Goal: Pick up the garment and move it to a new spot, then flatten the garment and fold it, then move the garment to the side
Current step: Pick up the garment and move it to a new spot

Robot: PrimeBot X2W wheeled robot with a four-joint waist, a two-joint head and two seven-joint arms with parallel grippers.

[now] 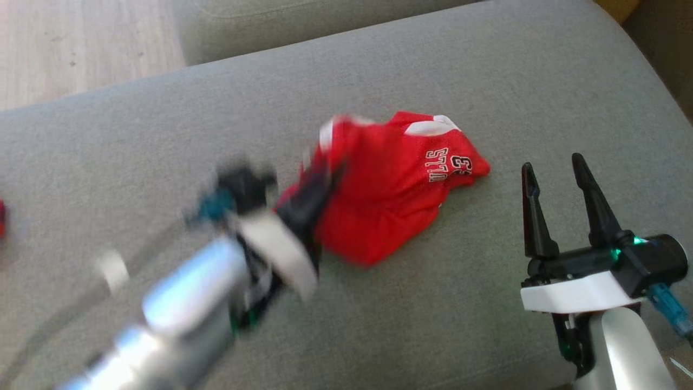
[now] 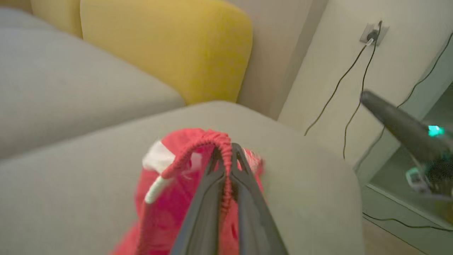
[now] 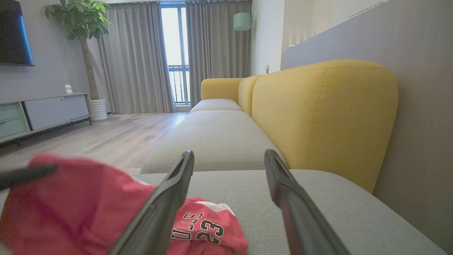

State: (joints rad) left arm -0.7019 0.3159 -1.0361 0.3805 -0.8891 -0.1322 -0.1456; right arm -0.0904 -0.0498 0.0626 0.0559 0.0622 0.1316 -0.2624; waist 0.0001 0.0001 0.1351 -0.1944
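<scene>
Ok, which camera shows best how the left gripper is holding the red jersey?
The left wrist view: the left gripper is shut on the ribbed red hem of the jersey, seen close. The head view shows that grip blurred; the right wrist view shows the jersey but not the pinch.

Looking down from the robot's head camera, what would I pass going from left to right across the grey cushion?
The left gripper, shut on cloth → the red garment → the right gripper, open, apart from the cloth.
</scene>
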